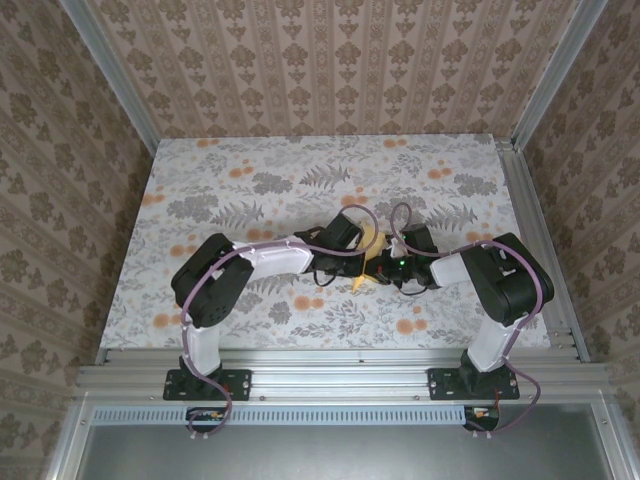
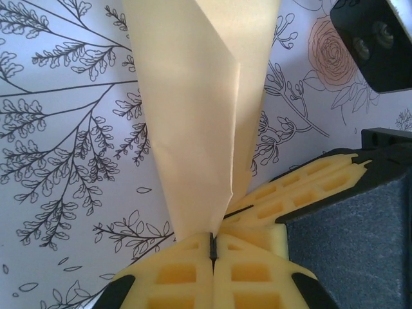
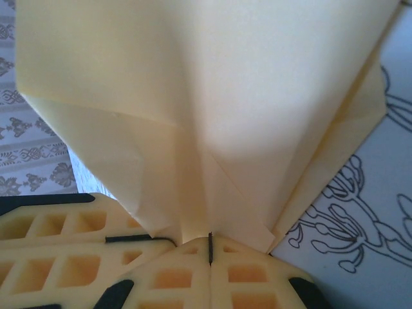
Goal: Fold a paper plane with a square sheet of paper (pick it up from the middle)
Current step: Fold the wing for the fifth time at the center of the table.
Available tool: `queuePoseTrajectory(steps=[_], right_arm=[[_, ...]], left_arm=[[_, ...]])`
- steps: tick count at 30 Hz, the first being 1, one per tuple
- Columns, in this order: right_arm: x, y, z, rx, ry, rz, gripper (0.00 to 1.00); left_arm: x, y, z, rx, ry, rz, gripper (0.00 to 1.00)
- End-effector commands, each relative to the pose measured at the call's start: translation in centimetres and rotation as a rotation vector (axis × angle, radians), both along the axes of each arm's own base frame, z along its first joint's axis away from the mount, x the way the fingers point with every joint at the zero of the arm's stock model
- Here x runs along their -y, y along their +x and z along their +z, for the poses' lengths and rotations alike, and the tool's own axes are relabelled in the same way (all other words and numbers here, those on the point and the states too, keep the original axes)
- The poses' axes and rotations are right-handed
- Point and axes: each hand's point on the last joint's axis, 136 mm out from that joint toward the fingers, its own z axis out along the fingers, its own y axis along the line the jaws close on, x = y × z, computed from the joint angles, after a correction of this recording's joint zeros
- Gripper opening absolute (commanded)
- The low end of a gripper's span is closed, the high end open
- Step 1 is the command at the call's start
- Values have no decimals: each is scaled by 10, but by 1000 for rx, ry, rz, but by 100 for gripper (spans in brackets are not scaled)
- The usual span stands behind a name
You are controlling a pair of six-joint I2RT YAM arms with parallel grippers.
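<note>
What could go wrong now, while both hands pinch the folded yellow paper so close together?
1. The left hand and the right hand are both shut on the paper at almost the same spot; pulling apart could tear the thin sheet.
2. Their fingers sit side by side, so a small turn may make them collide.
3. The layers away from the grip look loose and could spring open.

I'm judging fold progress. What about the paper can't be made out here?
- Top external: paper mostly under both wrists, folds too small to read.
- Left wrist: far end cut off by top edge; tip buried in left claw.
- Right wrist: outline runs off top edge; corner buried in right claw.
</note>
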Motion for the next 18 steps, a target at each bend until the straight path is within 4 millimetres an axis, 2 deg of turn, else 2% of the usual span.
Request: queuePoseTrajectory(steps=[1, 8, 18], right_arm=[[24, -6, -29, -66, -110, -64, 0], [25, -6, -26, -65, -111, -74, 0], [26, 0, -6, -32, -111, -92, 0]], left_arm=[[5, -3, 2, -5, -55, -10, 0], [3, -7, -4, -14, -62, -25, 0], [-7, -12, -19, -21, -68, -14, 0]])
